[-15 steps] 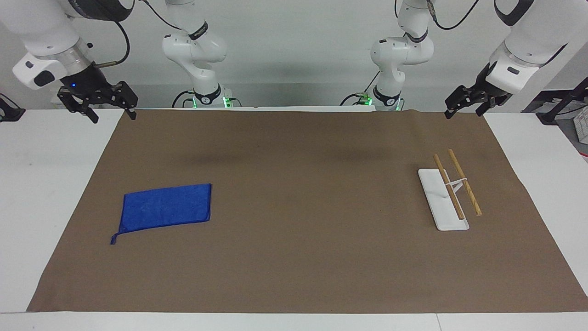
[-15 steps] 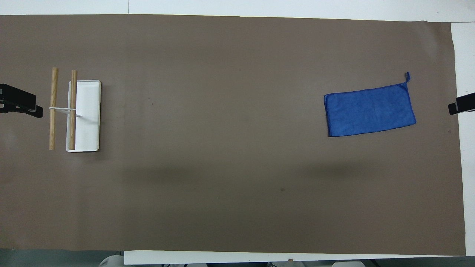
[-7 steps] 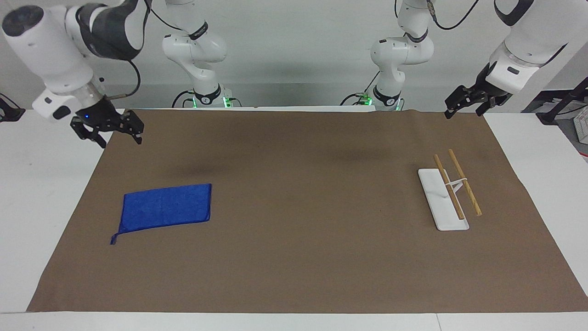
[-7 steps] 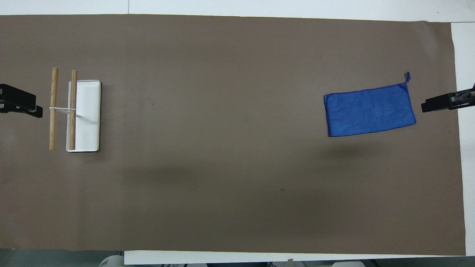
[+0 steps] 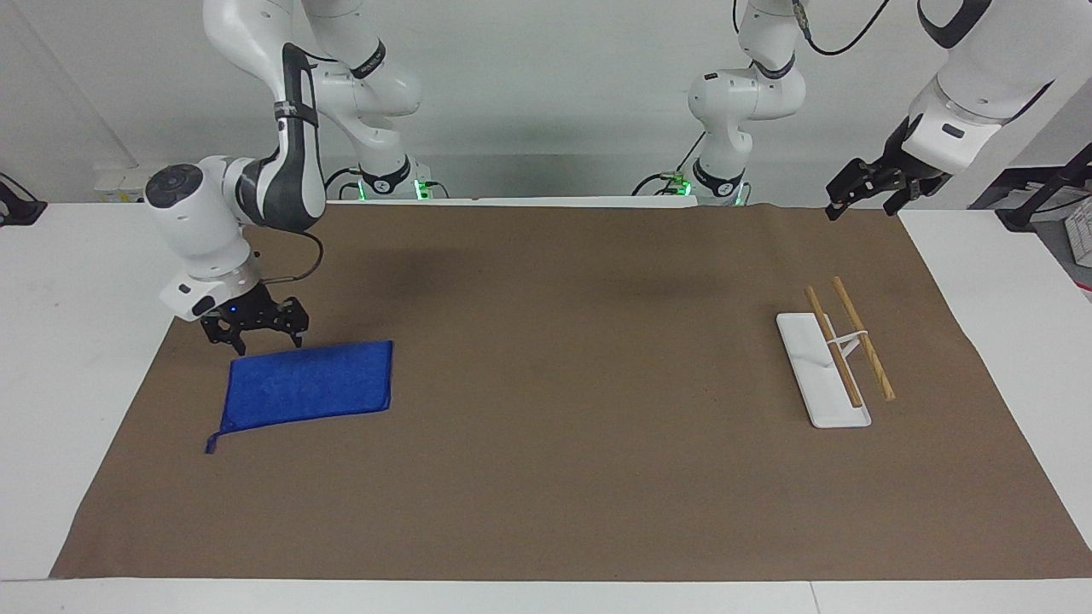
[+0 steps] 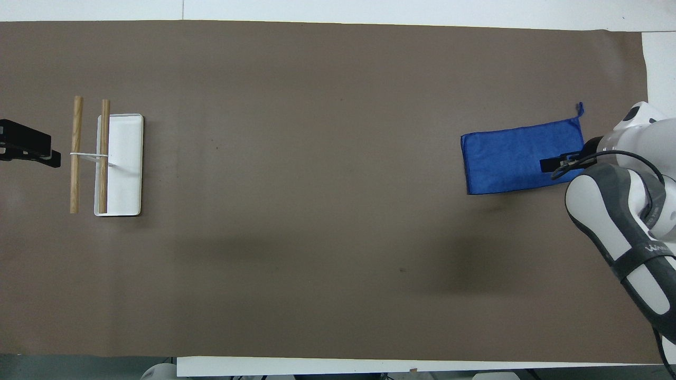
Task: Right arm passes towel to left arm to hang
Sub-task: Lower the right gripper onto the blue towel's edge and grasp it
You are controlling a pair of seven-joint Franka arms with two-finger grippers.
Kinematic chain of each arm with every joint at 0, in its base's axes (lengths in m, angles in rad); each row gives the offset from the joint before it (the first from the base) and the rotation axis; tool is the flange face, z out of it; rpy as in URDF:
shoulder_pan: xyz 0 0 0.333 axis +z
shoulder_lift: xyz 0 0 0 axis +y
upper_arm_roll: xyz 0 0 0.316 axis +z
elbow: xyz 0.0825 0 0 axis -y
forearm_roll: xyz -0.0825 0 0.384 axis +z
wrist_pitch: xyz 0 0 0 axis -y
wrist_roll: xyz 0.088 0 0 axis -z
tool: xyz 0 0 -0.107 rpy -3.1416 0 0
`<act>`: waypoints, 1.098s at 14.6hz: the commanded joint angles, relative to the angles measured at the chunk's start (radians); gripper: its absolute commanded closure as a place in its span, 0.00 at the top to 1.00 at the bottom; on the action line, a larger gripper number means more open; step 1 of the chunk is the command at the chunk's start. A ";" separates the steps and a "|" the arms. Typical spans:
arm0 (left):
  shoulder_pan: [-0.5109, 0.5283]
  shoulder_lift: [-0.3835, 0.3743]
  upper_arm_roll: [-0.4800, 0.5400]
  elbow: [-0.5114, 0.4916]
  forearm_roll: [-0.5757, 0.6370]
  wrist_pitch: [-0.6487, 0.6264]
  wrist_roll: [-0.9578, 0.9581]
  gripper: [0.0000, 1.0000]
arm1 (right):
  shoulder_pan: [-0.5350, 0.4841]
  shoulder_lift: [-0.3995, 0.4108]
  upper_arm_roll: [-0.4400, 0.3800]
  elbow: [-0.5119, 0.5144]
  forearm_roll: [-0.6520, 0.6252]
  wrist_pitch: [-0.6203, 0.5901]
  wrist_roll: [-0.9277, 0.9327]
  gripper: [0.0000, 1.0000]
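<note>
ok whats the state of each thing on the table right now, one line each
towel: flat on the brown cover, not gripped
right end effector: open, above the towel, toward its loop end; no contact
left end effector: waiting in the air over the cover at the left arm's end
rack: upright, both wooden bars bare
brown cover: spread flat

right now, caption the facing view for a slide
Right tool open above blue towel; left tool waits.
</note>
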State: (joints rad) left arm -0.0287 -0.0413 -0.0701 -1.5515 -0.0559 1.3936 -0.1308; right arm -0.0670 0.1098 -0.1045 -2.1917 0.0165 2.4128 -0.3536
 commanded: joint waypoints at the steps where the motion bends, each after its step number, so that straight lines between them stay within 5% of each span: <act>1: 0.007 -0.023 0.000 -0.022 -0.005 -0.010 -0.001 1.00 | -0.017 0.060 0.003 0.001 0.003 0.069 -0.053 1.00; 6: 0.007 -0.023 0.000 -0.022 -0.005 -0.010 -0.001 1.00 | -0.039 0.156 0.012 0.004 0.005 0.176 -0.070 0.98; 8: 0.007 -0.023 0.000 -0.022 -0.005 -0.010 -0.001 1.00 | -0.039 0.156 0.014 0.004 0.007 0.177 -0.070 0.90; 9: 0.007 -0.022 0.000 -0.022 -0.005 -0.010 -0.001 1.00 | -0.039 0.156 0.014 0.004 0.007 0.173 -0.071 0.77; 12: 0.007 -0.023 0.000 -0.022 -0.005 -0.010 -0.001 1.00 | -0.037 0.154 0.026 0.006 0.007 0.137 -0.067 0.13; 13: 0.007 -0.023 0.000 -0.022 -0.005 -0.010 -0.001 1.00 | -0.039 0.154 0.032 0.009 0.007 0.118 -0.065 0.01; 16: 0.007 -0.022 0.000 -0.022 -0.005 -0.010 -0.001 1.00 | -0.037 0.145 0.040 0.039 0.054 0.056 -0.058 0.00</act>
State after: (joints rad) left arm -0.0287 -0.0413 -0.0701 -1.5515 -0.0559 1.3936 -0.1308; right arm -0.0889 0.2531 -0.0854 -2.1669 0.0263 2.5173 -0.4000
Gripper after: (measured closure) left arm 0.000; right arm 0.859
